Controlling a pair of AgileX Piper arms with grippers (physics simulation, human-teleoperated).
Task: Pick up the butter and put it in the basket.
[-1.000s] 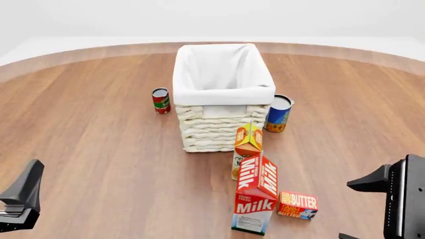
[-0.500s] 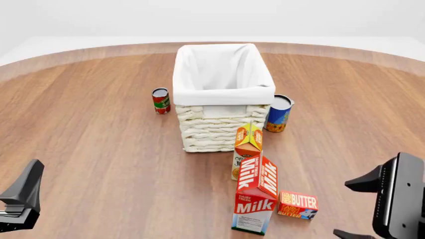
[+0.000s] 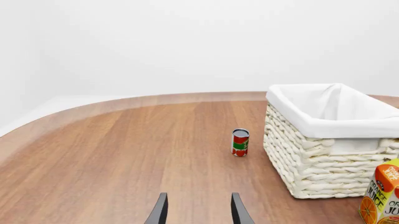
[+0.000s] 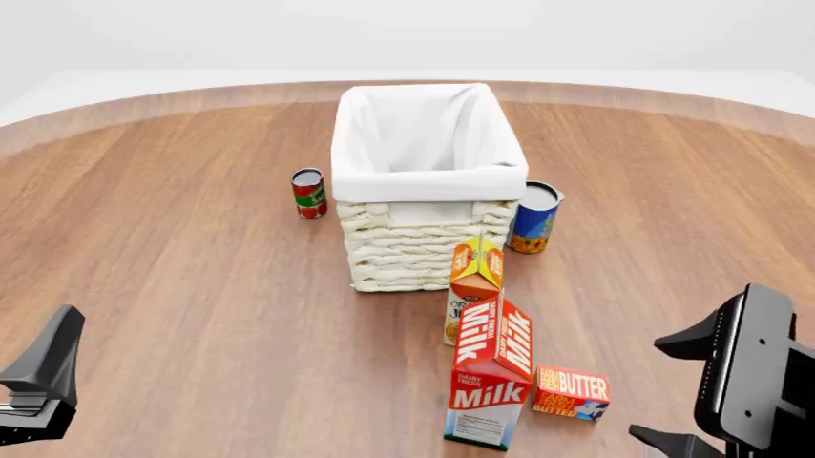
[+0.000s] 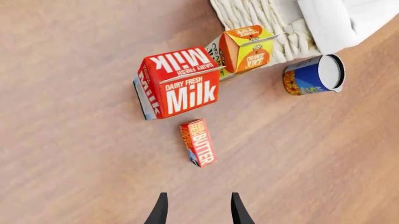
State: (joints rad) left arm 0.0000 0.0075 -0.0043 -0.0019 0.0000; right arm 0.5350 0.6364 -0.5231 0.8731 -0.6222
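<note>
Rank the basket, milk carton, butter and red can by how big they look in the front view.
1. basket
2. milk carton, though it sits nearer the camera
3. butter
4. red can, which is farther back, so the last two are unsure

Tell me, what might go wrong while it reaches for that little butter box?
1. The small flat red-orange butter box lies right beside the tall red-and-white milk carton; the open right pincer could bump and topple the carton.
2. The orange-yellow juice carton stands between the butter and the cream wicker basket, so a low carry might clip it.
</note>
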